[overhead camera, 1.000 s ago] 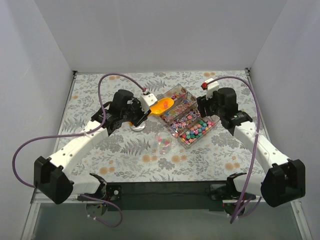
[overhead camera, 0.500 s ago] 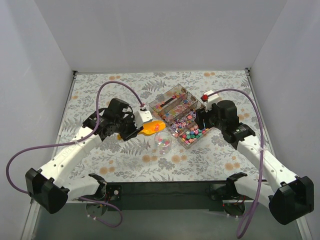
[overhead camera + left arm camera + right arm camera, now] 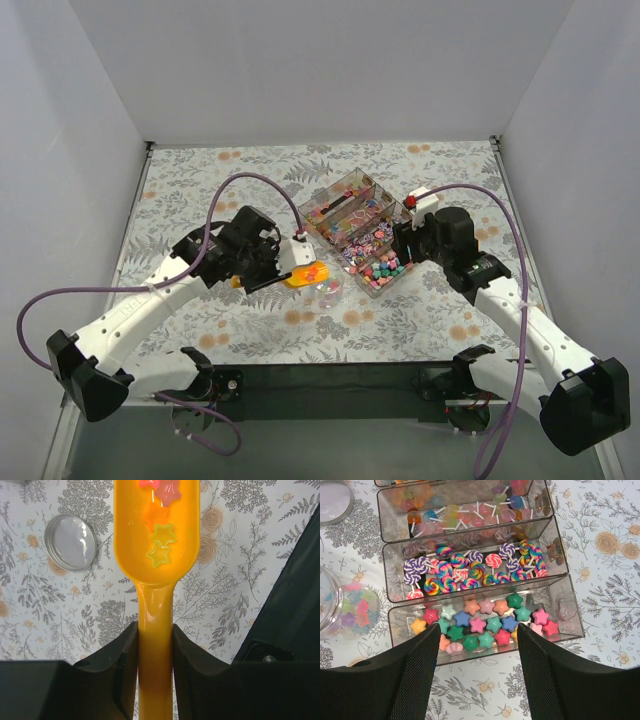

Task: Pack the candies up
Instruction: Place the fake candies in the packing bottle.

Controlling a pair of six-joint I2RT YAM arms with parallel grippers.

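Note:
My left gripper (image 3: 278, 270) (image 3: 155, 630) is shut on the handle of the orange scoop (image 3: 305, 273) (image 3: 156, 540). The scoop holds a few star-shaped candies (image 3: 160, 535) in yellow, orange and pink. Its bowl hangs right beside a small clear jar (image 3: 328, 291) (image 3: 347, 607) with a few candies inside. My right gripper (image 3: 402, 242) (image 3: 479, 630) is open and empty, just short of the near compartment of the clear tray (image 3: 350, 188) (image 3: 570, 625). That compartment holds many mixed-colour star candies (image 3: 385, 268) (image 3: 485, 622).
The tray's middle compartment holds swirl lollipops (image 3: 470, 572) and the one just behind it round lollipops (image 3: 465, 512). The jar's round lid (image 3: 70, 541) (image 3: 332, 500) lies flat on the flowered tablecloth, left of the scoop. White walls enclose the table on three sides.
My left arm has carried the loaded scoop from over the tray down and toward the front, to the small jar. My right gripper has shifted slightly along the tray.

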